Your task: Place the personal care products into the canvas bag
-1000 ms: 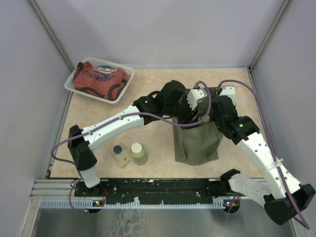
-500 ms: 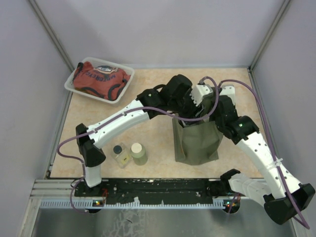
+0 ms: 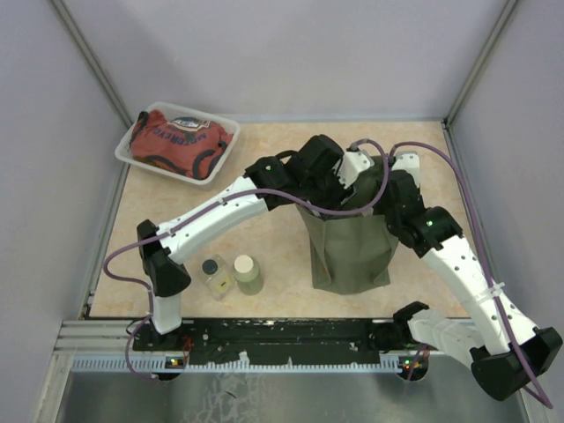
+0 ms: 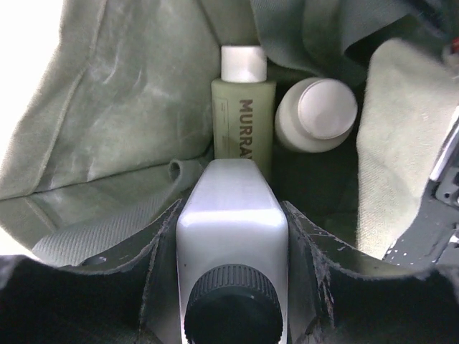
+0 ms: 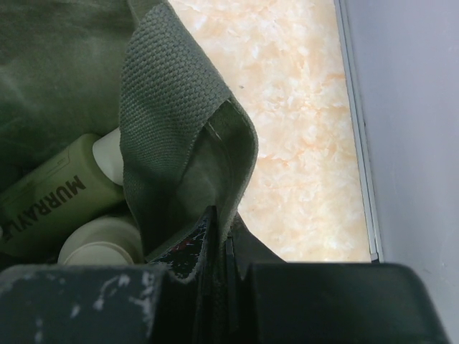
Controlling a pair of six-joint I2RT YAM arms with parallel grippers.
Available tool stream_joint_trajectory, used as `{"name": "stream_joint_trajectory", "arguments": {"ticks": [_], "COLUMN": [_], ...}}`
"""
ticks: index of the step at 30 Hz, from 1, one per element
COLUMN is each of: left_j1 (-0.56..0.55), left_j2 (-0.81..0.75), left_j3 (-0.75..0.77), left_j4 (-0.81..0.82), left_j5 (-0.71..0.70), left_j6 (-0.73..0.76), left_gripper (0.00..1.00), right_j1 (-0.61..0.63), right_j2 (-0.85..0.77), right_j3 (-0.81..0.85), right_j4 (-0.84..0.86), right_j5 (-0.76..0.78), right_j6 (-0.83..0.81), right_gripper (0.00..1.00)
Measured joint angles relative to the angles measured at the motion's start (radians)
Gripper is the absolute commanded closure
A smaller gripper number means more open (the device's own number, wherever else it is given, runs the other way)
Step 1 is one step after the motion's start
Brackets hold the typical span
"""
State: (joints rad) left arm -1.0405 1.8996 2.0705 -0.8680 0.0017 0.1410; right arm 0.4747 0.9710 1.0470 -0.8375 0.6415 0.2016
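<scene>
The olive-green canvas bag (image 3: pixel 351 251) stands upright right of centre. My left gripper (image 3: pixel 348 181) reaches into its mouth, shut on a grey-white bottle with a dark cap (image 4: pixel 231 236), held inside the bag. Below it in the bag lie the olive MURRAYLE bottle (image 4: pixel 242 122) and the cream-beige bottle (image 4: pixel 315 115); both also show in the right wrist view (image 5: pixel 50 197) (image 5: pixel 100 240). My right gripper (image 5: pixel 222 236) is shut on the bag's rim (image 5: pixel 183 122) at its right side (image 3: pixel 388 189). A clear bottle (image 3: pixel 214 273) and an olive bottle with cream cap (image 3: pixel 246 272) stand on the table, front left.
A clear plastic tray (image 3: pixel 217 165) with a red printed cloth bundle (image 3: pixel 176 139) sits at the back left. The enclosure's right wall edge (image 5: pixel 355 129) runs close to the bag.
My left gripper has moved slightly left and toward the back in the bag's mouth with the grey-white bottle. The bag's left rim is now pushed out to the left. The right arm has barely moved.
</scene>
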Motion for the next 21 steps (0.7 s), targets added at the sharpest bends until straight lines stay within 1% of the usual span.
{"name": "stream_joint_trajectory", "arguments": {"ticks": [4, 9, 18, 19, 20, 21], "left_j1": [0.005, 0.009, 0.011, 0.013, 0.015, 0.016], "left_j2": [-0.002, -0.002, -0.016, -0.016, -0.016, -0.015], "left_j3": [-0.087, -0.145, -0.219, -0.221, -0.222, -0.223], "left_j4": [0.043, 0.101, 0.227, 0.237, 0.245, 0.249], "left_j5": [-0.017, -0.014, 0.049, 0.055, 0.061, 0.065], "left_j6": [-0.002, -0.005, -0.021, -0.022, -0.027, -0.030], "left_gripper": [1.00, 1.00, 1.00, 0.98, 0.80, 0.66], "right_j1": [0.000, 0.000, 0.000, 0.000, 0.000, 0.000], "right_j2": [0.000, 0.000, 0.000, 0.000, 0.000, 0.000], "right_j3": [0.000, 0.000, 0.000, 0.000, 0.000, 0.000], "right_j4": [-0.001, -0.001, -0.001, -0.001, -0.001, -0.001], "right_j5": [0.000, 0.001, 0.005, 0.006, 0.007, 0.009], "right_j6": [0.001, 0.001, 0.000, 0.000, 0.000, 0.000], "right_gripper": [0.99, 0.99, 0.99, 0.99, 0.99, 0.98]}}
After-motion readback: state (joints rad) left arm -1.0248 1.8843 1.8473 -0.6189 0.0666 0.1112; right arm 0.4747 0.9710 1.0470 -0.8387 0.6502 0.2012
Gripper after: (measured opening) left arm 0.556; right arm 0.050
